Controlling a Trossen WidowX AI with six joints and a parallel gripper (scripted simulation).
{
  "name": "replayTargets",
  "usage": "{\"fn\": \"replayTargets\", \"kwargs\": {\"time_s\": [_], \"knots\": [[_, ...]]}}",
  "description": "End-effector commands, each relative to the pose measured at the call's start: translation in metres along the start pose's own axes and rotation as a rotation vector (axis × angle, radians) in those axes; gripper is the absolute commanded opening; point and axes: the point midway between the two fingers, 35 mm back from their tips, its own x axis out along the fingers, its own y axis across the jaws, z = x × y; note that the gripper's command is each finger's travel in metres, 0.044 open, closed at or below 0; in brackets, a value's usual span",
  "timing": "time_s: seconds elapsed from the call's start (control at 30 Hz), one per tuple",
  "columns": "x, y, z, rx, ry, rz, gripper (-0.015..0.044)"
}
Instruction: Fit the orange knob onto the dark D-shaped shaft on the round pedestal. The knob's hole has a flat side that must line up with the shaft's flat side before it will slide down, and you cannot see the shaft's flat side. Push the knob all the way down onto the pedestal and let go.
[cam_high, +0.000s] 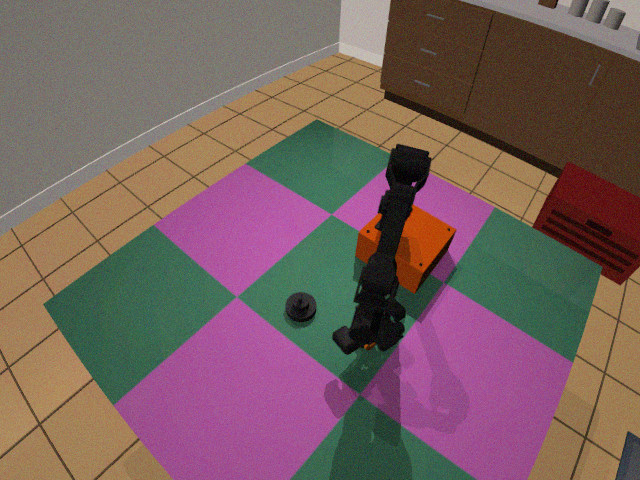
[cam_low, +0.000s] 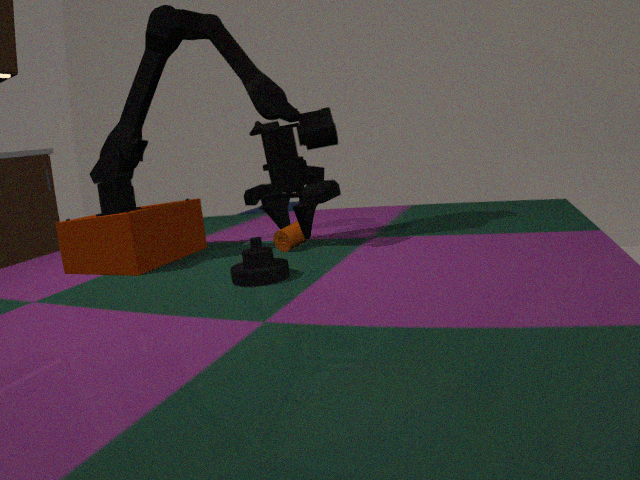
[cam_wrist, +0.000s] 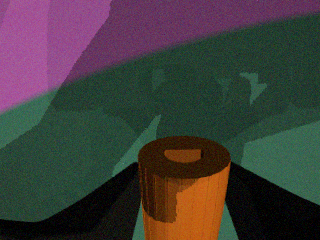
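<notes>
The orange knob (cam_high: 368, 345) (cam_low: 287, 238) (cam_wrist: 200, 205) is on its side between the fingertips, at the mat or just above it; I cannot tell which. In the wrist view its end face shows a D-shaped hole, with the flat side toward the top of the view. My gripper (cam_low: 297, 232) (cam_wrist: 182, 170) is shut on the knob, one finger on each side. The round pedestal (cam_high: 308, 312) (cam_low: 259, 273) stands on the mat with its dark shaft (cam_high: 299, 301) (cam_low: 255, 241) upright and bare. The gripper is beside the pedestal, not over it. The shaft's flat side cannot be made out.
The arm stands on an orange box (cam_high: 429, 237) (cam_low: 98, 248) on the green and magenta mat (cam_high: 175, 310) (cam_low: 439, 279). A red box (cam_high: 589, 217) stands beyond the mat, near brown cabinets (cam_high: 439, 56). The arm's shadow falls on the mat.
</notes>
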Motion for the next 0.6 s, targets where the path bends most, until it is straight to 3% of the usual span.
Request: {"fn": "replayTargets", "kwargs": {"time_s": [0.0,0.57], "knots": [[-0.002,0.001,-0.003,-0.003,-0.062,0.002,0.0179],[-0.012,0.0,-0.02,-0.003,-0.353,0.002,0.0179]]}}
